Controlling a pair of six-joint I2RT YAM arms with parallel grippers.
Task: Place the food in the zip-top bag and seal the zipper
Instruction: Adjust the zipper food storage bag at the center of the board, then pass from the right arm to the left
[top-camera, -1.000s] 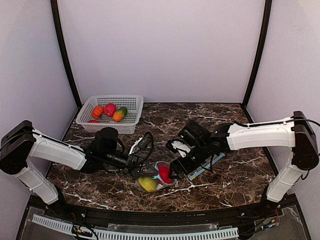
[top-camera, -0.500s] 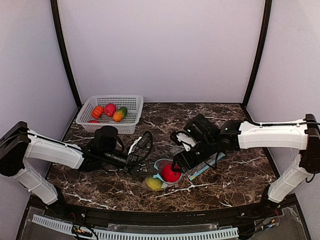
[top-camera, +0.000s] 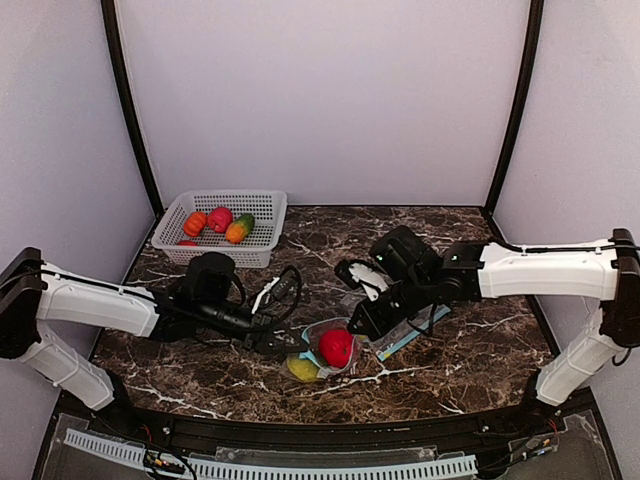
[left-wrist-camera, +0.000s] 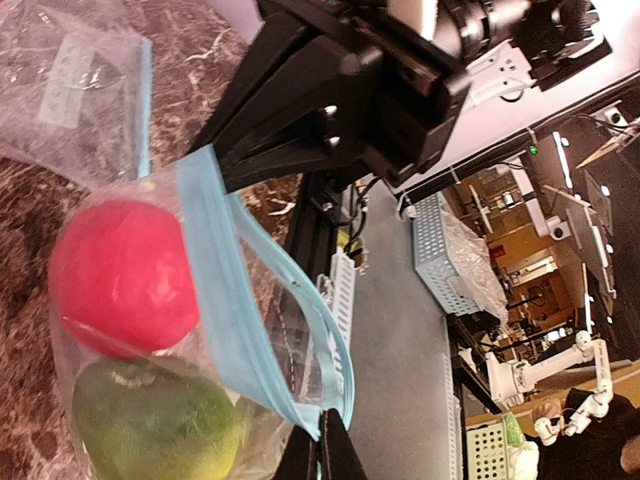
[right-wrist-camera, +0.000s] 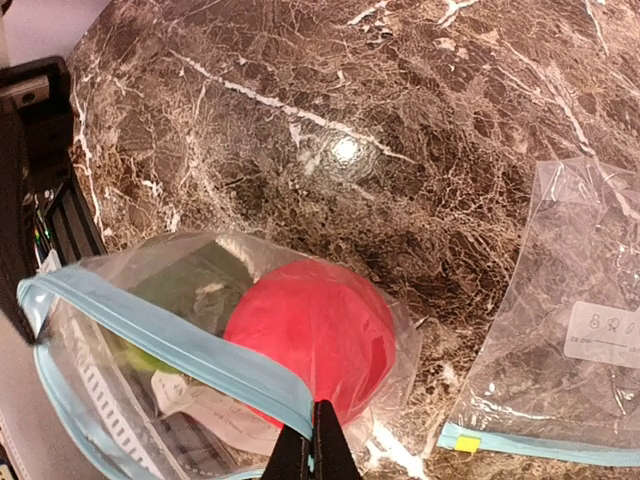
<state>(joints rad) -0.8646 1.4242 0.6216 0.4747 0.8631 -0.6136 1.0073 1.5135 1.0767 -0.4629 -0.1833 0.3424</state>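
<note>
While a red fruit (top-camera: 337, 347) and a green-yellow fruit (top-camera: 303, 369) lie inside the zip-top bag (top-camera: 319, 329) at 6 o'clock, its zipper gapes, left gripper (top-camera: 288, 347) and right gripper (top-camera: 360, 328) each clamped on the blue rim; more fruit (top-camera: 220, 219) waits in the white basket (top-camera: 262, 197) at 10 o'clock

Marble table (top-camera: 480, 362): mesh basket (top-camera: 215, 256) far left; zip-top bag (right-wrist-camera: 170, 340) front centre; second bag (right-wrist-camera: 570, 260) flat beside.
</note>
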